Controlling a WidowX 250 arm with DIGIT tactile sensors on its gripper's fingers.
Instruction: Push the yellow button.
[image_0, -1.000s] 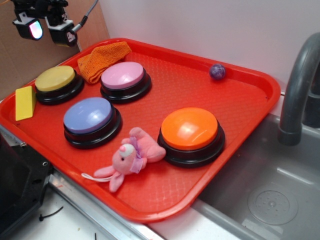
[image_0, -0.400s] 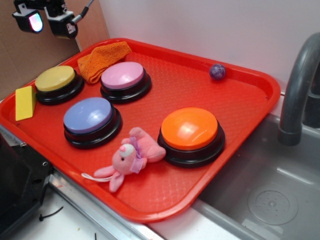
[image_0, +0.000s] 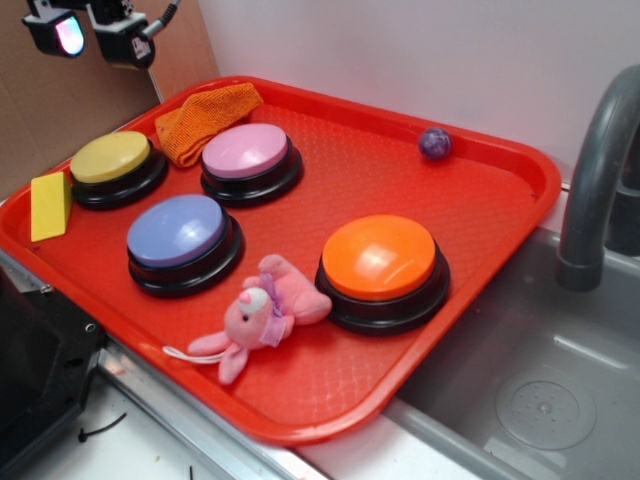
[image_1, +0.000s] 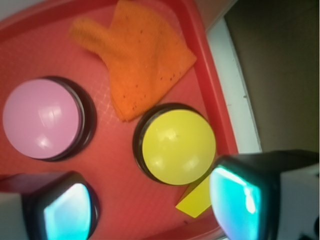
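The yellow button (image_0: 110, 156), a pale-yellow dome on a black round base, sits at the far left of the red tray (image_0: 470, 215). It also shows in the wrist view (image_1: 178, 146). My gripper (image_0: 90, 35) hangs high above the tray's left back corner, well above the button. Its jaws stand wide apart and hold nothing. In the wrist view the gripper (image_1: 152, 207) frames the tray floor just below the button, with the two fingertips (image_1: 235, 202) glowing cyan.
A yellow wedge block (image_0: 50, 205) lies left of the yellow button. An orange cloth (image_0: 205, 115) lies behind it. Pink (image_0: 247, 152), blue (image_0: 178, 230) and orange (image_0: 380, 258) buttons, a pink plush rabbit (image_0: 262, 312) and a purple ball (image_0: 435, 143) share the tray. A sink with a faucet (image_0: 595, 170) is right.
My gripper has risen a little and shifted slightly left, still open. Nothing on the tray has moved.
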